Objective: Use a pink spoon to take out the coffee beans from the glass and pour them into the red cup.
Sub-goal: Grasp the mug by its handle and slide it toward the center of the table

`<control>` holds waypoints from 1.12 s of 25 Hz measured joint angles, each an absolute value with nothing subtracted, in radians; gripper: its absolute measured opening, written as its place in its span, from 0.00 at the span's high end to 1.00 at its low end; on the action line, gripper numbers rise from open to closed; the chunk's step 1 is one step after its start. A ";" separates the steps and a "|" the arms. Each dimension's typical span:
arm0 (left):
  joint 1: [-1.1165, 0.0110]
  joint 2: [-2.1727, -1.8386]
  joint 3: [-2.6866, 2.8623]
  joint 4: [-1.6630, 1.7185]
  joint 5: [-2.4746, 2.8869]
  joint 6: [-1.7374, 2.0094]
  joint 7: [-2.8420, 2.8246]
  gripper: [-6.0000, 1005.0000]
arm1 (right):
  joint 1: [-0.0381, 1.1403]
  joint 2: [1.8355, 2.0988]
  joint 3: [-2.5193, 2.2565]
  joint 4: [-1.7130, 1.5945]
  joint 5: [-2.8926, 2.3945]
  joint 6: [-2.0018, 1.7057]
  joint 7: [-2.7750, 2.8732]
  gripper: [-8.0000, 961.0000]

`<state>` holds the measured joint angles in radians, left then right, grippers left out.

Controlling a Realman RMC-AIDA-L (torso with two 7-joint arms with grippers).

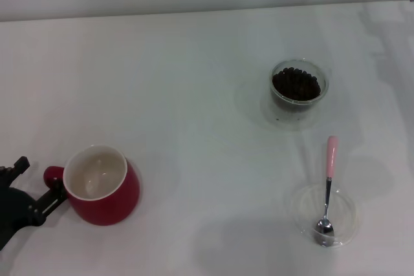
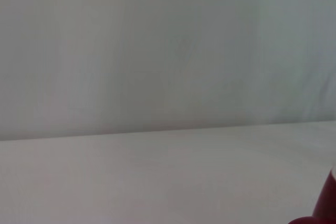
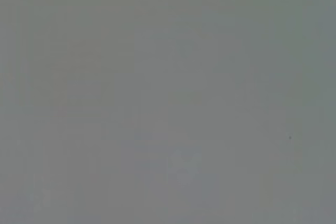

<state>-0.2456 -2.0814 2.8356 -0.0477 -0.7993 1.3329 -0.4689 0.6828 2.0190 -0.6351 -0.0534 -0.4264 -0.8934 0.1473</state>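
The left gripper (image 1: 45,189) is at the red cup's (image 1: 103,185) handle; whether it grips is unclear. Far right of the cup stands the glass (image 1: 298,87) of beans (image 1: 296,84). Nearer than the glass, the spoon (image 1: 328,182) rests bowl-down in a clear dish (image 1: 346,214).

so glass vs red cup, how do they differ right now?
The glass is clear and full of dark coffee beans; the red cup is opaque glossy red with an empty white inside. The red cup looks larger and has a loop handle, which the left gripper is at; the glass has none and stands untouched. Both stand upright on the white table.
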 joint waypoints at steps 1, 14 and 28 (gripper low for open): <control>-0.248 -2.081 2.835 -0.046 -0.799 1.331 -0.469 0.13 | 0.683 2.019 -0.635 -0.053 -0.426 -0.893 0.147 0.09; -0.264 -2.084 2.833 -0.034 -0.799 1.312 -0.469 0.17 | 0.683 2.016 -0.636 -0.057 -0.406 -0.893 0.143 0.09; -0.262 -2.085 2.833 0.005 -0.801 1.301 -0.446 0.73 | 0.681 2.020 -0.647 -0.054 -0.413 -0.891 0.144 0.09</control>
<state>-0.2623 -2.0845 2.8332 0.0045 -0.8010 1.3013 -0.4465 0.6811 2.0198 -0.6473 -0.0539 -0.4126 -0.8911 0.1443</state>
